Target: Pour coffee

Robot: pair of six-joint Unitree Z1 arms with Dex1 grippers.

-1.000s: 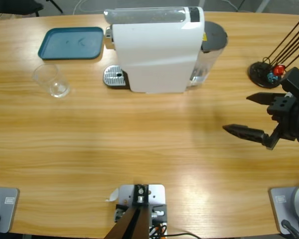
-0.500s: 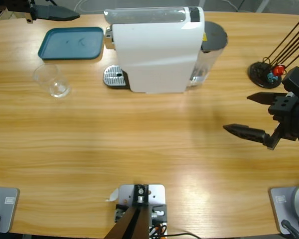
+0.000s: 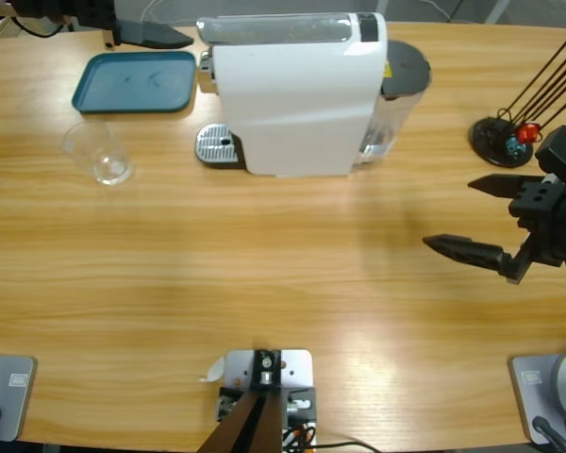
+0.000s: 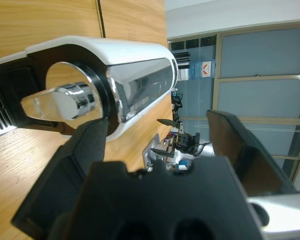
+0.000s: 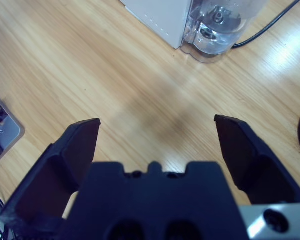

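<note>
The left end effector [image 3: 156,38] stands wide apart and holds nothing, coming in at the top left corner of the high view, just left of the white box-shaped coffee machine [image 3: 297,94] and over the far edge of the dark teal rectangular plastic tray [image 3: 135,81]. Its wrist view looks along the machine's front [image 4: 115,85], with the chrome spout [image 4: 65,105] just beyond one jaw. The right end effector [image 3: 486,219] is likewise spread wide and empty, hovering over bare wood right of the machine, near the worktop's [image 3: 264,274] right edge.

In front of the machine the long wooden worktop lies open across its whole width. The small clear glass tumbler [image 3: 98,152] stands left of the machine, below the tray and apart from the round metal drip grille [image 3: 217,144] at the machine's foot. No coffee lies in it. The clear water tank [image 5: 217,27] sits at the machine's right end; further right a black round stand with thin rods [image 3: 509,132] stands close behind the right end effector.

Against half a second ago, the left end effector has moved nearer the machine; the right one has not shifted.
</note>
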